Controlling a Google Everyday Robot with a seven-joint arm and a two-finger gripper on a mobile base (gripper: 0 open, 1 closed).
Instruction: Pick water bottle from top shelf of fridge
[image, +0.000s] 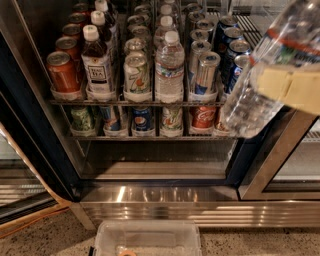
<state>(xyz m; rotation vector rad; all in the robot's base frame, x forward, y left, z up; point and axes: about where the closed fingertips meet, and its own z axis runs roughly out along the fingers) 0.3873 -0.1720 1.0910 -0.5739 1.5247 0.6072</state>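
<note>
Your claw (292, 89), at two o'clock, gripped the tilted water bottle (249, 107) clear of the top shelf (135, 102) of the fridge (150, 197); the pick looked done, needing only a steady hold.

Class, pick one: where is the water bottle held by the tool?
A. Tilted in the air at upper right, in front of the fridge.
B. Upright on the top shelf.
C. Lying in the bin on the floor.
A: the tool clamps the water bottle, which hangs tilted at upper right, off the top shelf.
</note>
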